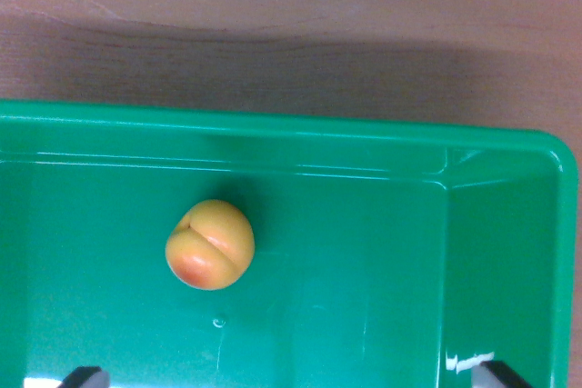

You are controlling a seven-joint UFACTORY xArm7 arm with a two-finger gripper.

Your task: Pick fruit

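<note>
A small orange-yellow fruit (209, 244) with a crease and a reddish blush lies on the floor of a green plastic bin (273, 129), left of the picture's middle. Only the two dark fingertips (84, 377) of my gripper (293, 377) show, at the bottom corners of the wrist view, set wide apart. Nothing is between them. The fruit sits well above the fingertips in the picture, nearer the left one, and touches neither.
The bin's far wall runs across the picture and its right wall (559, 252) stands at the wrist view's right. Beyond the bin is a wooden tabletop (291, 15) with the bin's shadow on it.
</note>
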